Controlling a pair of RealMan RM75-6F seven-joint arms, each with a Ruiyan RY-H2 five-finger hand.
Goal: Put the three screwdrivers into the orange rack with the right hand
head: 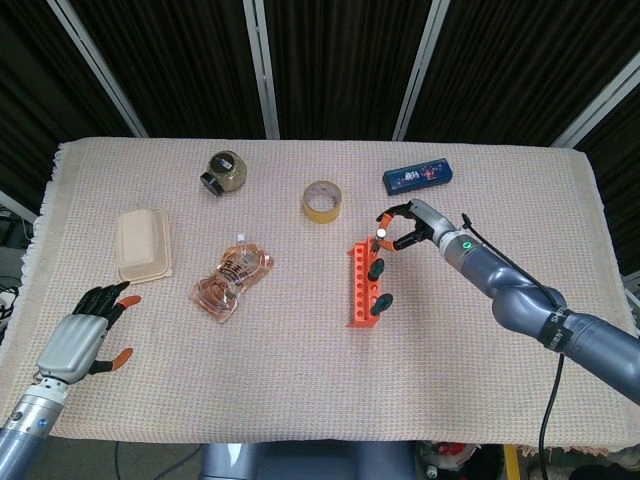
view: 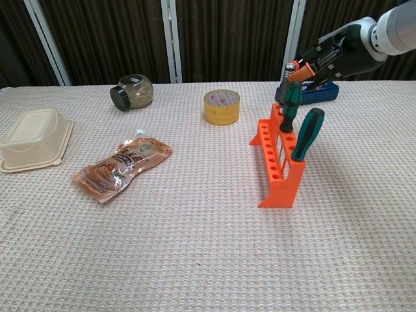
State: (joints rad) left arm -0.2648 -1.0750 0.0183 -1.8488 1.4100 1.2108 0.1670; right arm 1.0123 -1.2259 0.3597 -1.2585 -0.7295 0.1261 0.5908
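Head view: worktop under a beige woven cloth (head: 300, 380). Orange plastic screwdriver rack (head: 358, 285) stands right of centre, two green-and-black-handled screwdrivers seated in it, one mid-rack (head: 376, 268) and one nearer the front end (head: 382, 303). Right hand (head: 405, 226) sits over the rack's far end, orange-tipped fingers (head: 384, 215) curled around a small silver-tipped object (head: 381, 234); looks like the third screwdriver's end but too small to confirm. Left hand (head: 80, 335) hovers over the near-left edge of the cloth, fingers apart, holding nothing. Also on the cloth: beige lidded food box (head: 143, 243), clear snack pouch with orange contents (head: 230, 280), roll of yellow tape (head: 322, 201), dark-lidded glass jar on its side (head: 224, 171), blue flat box (head: 419, 177). Chest view: rack (view: 276, 156) seen end-on, screwdriver in the near slot (view: 305, 134) leaning right, second one (view: 288, 110) upright behind it. Right hand (view: 325, 60) is above the rack's far end, fingers (view: 311, 67) closed on a small metal tip just over the upright handle; cannot tell whether they touch that handle. Tape roll (view: 221, 106) left of the rack, jar (view: 132, 91) and food box (view: 34, 139) further left, pouch (view: 121, 166) in front. Left hand is out of this frame.
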